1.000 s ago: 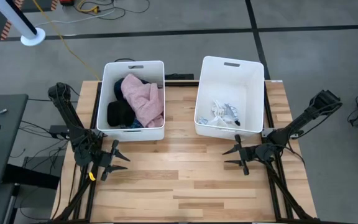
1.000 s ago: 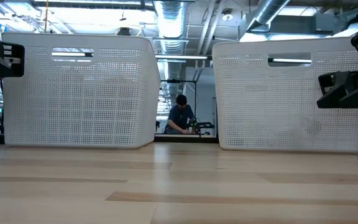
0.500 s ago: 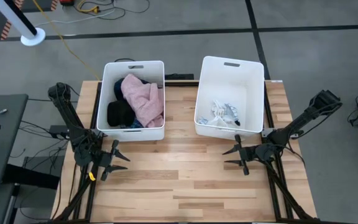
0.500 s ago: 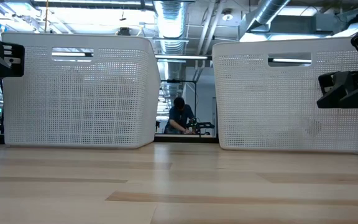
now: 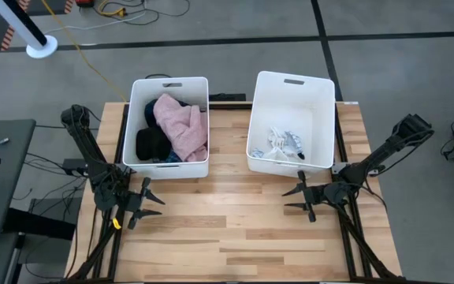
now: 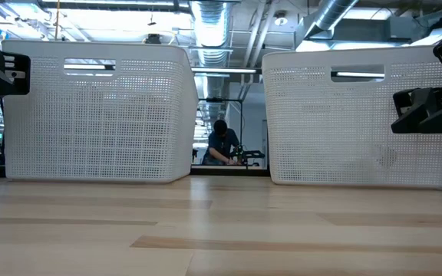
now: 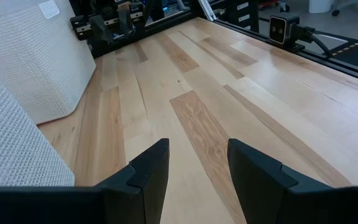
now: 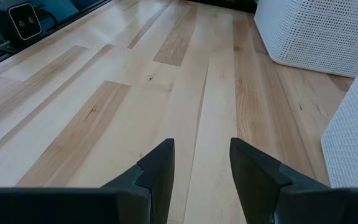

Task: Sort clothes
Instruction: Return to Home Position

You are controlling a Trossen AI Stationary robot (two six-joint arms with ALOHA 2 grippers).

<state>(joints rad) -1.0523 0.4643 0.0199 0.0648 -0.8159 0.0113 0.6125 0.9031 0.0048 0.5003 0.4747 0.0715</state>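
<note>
pink garment [image 5: 181, 126] and black garment [image 5: 152, 143] in left bin [image 5: 168, 169] at 11 o'clock, pale pieces [image 5: 284, 142], possibly striped, in right bin [image 5: 286, 167] at 1, left gripper [image 5: 152, 203] at 8, right gripper [image 5: 290, 199] at 4, jaws released over worktop [image 5: 235, 229]

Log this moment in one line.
left hand open, empty | right hand open, empty | pink garment in left bin | pale clothes in right bin
</note>
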